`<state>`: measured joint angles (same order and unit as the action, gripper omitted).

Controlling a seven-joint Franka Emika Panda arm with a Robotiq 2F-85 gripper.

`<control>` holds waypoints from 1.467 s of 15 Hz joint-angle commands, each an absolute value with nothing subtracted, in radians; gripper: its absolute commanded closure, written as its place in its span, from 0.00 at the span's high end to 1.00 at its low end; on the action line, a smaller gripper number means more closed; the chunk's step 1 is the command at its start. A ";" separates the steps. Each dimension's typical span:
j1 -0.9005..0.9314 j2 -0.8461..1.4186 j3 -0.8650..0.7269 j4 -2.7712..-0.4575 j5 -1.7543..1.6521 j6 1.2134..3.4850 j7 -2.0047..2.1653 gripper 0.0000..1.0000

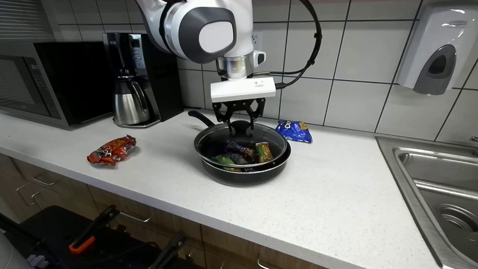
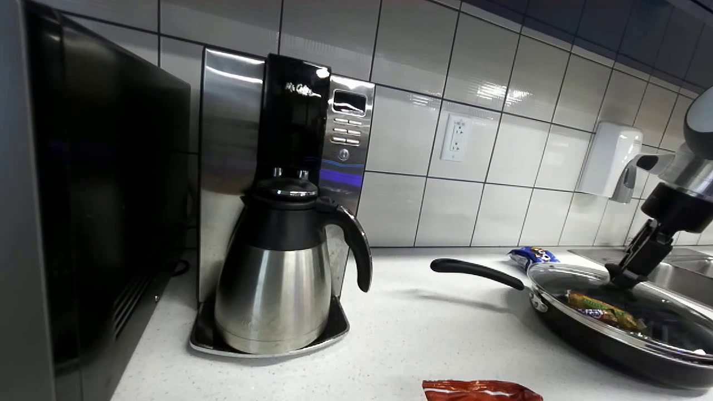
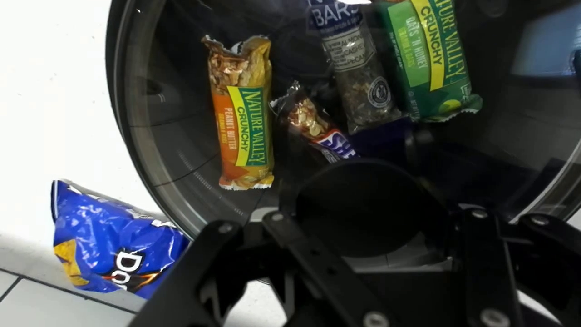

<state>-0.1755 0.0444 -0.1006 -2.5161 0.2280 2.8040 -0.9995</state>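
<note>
Gripper (image 1: 241, 129) clamped on the round black knob (image 3: 363, 204) of a glass lid (image 1: 244, 139), one finger set against either side. The glass lid is seen over a black frying pan (image 1: 246, 178), slightly off-centre, with a gap showing between the rims at the front; whether it is fully lifted cannot be told.

Wrappers under the glass are readable in the wrist view. An orange bar (image 3: 245, 131) is marked NATURE VALLEY CRUNCHY PEANUT BUTTER; a green bar (image 3: 429, 59), NATURE VALLEY CRUNCHY OATS 'N HONEY. On a clear-wrapped bar (image 3: 361, 77), BARS is printed, with ALMOND, CASHEW, PECAN partly cut off. On a purple bar (image 3: 320, 131), letters like SHE are shown, the rest hidden. On a blue bag (image 3: 113, 240) just beside the pan, only "Do" is legible. Writing on a crumpled red bag (image 1: 112, 151) cannot be made out. Mr. Coffee is lettered on the coffee maker (image 2: 295, 117), where a steel jug (image 2: 276, 301) is stood.

Pan closely backed by the tiled wall (image 1: 358, 108); its handle (image 2: 476, 271) is pointed toward the coffee maker. Broad tabletop (image 1: 328, 201) is left between pan and sink (image 1: 405, 179), with narrower strips toward the red bag and the front edge.
</note>
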 commanded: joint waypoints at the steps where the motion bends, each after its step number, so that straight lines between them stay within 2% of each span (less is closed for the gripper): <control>1: -0.183 0.029 -0.104 -2.505 0.243 2.825 -1.035 0.39; 22: -0.186 0.016 -0.130 -2.528 0.247 2.836 -1.040 0.39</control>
<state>-0.1805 0.0472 -0.1302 -2.5203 0.2293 2.8099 -1.0009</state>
